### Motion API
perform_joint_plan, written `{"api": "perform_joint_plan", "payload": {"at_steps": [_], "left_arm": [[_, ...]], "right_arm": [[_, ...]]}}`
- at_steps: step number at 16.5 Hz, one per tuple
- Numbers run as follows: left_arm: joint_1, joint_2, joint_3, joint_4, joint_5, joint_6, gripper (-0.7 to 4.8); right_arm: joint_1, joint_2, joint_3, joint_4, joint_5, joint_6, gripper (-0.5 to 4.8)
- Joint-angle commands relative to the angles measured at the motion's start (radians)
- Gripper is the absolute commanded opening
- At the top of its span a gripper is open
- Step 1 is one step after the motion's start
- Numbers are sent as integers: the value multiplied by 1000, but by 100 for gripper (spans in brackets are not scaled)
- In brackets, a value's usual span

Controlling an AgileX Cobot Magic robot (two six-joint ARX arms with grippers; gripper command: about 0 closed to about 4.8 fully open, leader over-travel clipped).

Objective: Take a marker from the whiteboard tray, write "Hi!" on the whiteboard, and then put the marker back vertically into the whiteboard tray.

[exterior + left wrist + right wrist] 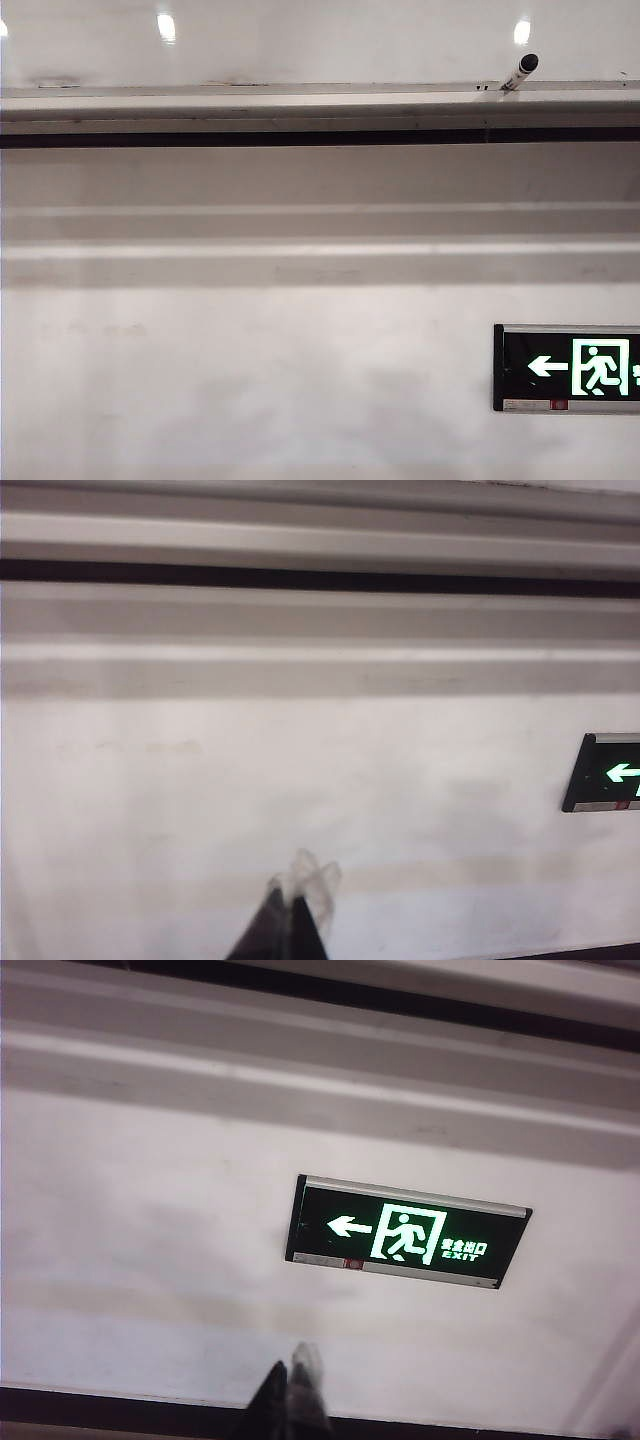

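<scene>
The marker [520, 72] stands at the upper right of the exterior view, tilted, with its black cap up and its lower end on the whiteboard tray [250, 102]. It seems to jut out from the tray, probably so that a gripper can take it by the free upper part. The tray runs as a long grey ledge across the whole width of the picture, with a black strip just under it. The board above it is glossy and mirrors the ceiling lights. I see no writing on the visible part of the board, so I judge that the task is at its very beginning.

No arm shows in the exterior view. The left gripper [297, 905] appears only at the lower edge of the left wrist view, low before the matte wall [250, 380] and well below the tray. Its fingertips lie close together with no gap, so it looks clenched and holds nothing. The right gripper [290, 1380] shows in the same manner at the lower edge of the right wrist view, under the exit sign [405, 1232]. Its fingers are pressed together too, and they grasp nothing.

Both grippers are well apart from the marker. Since the marker is on the right side, the right arm seems the more natural one to rise and take it.
</scene>
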Motion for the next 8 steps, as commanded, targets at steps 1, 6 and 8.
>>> {"api": "perform_joint_plan", "payload": {"at_steps": [1, 6, 8], "left_arm": [[1, -1, 1, 8, 6, 0, -5], [1, -1, 6, 10, -48, -31, -5], [1, 0, 40, 6, -100, -98, -5]], "right_arm": [[1, -2, 2, 20, 2, 5, -1], [4, -2, 23, 18, 2, 32, -1], [4, -1, 103, 2, 2, 87, -1]]}}
